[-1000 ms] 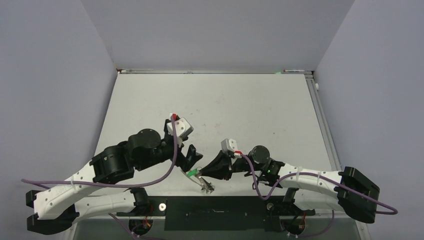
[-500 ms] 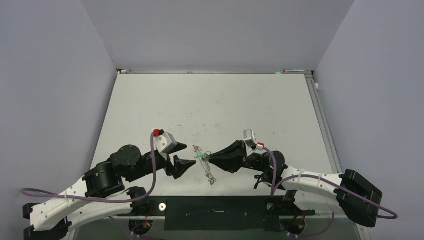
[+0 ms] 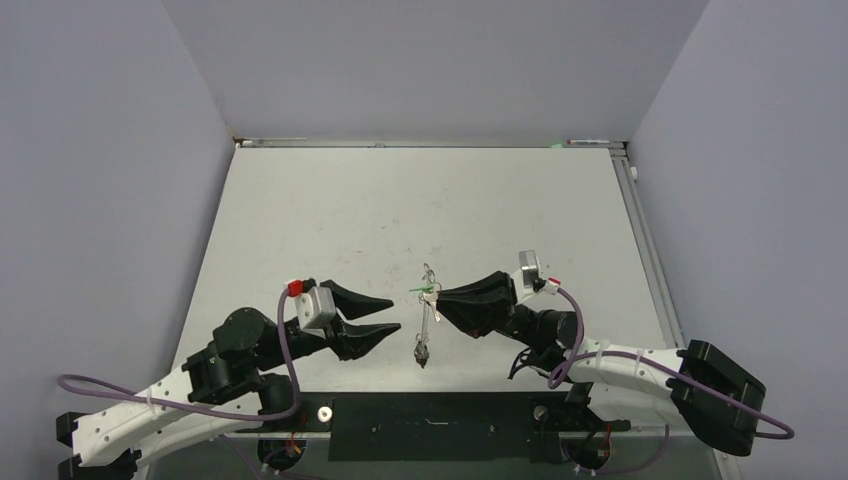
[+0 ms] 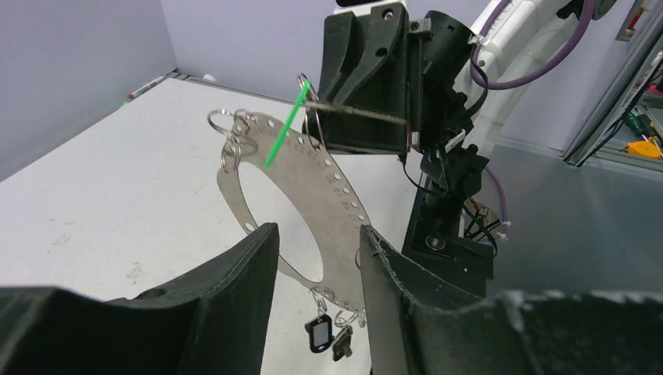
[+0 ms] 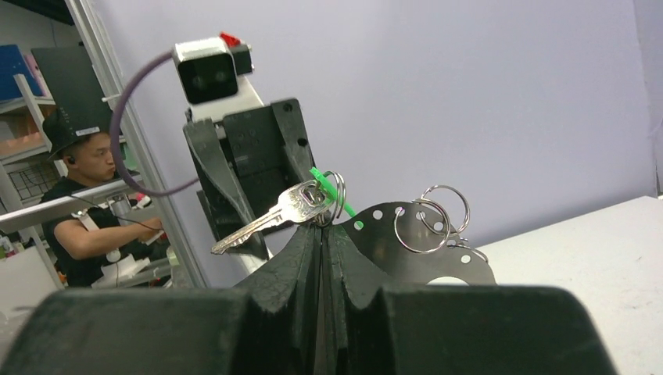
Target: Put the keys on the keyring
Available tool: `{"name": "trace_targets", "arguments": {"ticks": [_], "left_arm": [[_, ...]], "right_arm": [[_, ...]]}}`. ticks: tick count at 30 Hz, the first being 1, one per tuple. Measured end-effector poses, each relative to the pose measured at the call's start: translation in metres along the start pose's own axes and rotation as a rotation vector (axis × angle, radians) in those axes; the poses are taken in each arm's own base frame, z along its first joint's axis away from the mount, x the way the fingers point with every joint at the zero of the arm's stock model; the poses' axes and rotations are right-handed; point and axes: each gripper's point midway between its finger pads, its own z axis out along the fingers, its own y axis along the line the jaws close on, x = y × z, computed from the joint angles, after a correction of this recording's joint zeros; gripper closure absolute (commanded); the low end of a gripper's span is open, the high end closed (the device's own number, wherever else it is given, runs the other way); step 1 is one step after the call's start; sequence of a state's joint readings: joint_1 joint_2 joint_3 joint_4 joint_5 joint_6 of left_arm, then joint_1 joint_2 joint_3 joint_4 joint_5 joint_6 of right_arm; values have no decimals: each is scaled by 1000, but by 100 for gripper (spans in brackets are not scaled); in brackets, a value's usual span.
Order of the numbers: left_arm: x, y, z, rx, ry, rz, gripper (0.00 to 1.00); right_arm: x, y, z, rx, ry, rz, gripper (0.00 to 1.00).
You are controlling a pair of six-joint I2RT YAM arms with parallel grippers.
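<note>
The keyring is a flat oval metal band with small holes, hanging upright above the table. My right gripper is shut on its upper edge. A silver key on a small split ring sticks out left of the fingertips, beside a green strip. Several more split rings hang on the band. A black tag and a dark key dangle from its lower end. My left gripper points at the keyring from the left, jaws apart, touching nothing.
The white table stretches back to grey walls. A black mounting rail runs along the near edge. A metal rail borders the right side. A person sits beyond the table in the right wrist view.
My right gripper has carried the keyring up and away from the near edge. The left arm has moved a little toward the near edge, turned to face the keyring, and its jaws have narrowed.
</note>
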State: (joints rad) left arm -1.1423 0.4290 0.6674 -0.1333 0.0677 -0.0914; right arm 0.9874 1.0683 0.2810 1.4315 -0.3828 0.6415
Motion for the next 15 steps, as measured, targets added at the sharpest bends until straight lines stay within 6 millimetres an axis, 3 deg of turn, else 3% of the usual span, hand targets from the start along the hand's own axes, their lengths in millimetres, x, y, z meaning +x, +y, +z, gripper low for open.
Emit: {"name": "trace_targets", "arguments": {"ticks": [5,15], "left_arm": [[13,-3,9,31,-45,-2,57],[-15,-14,24,95,-171,8,69]], "right_arm": [[-13,7,1,-18,-43,2,95],[-18,14,1,-38,-60,7,95]]}}
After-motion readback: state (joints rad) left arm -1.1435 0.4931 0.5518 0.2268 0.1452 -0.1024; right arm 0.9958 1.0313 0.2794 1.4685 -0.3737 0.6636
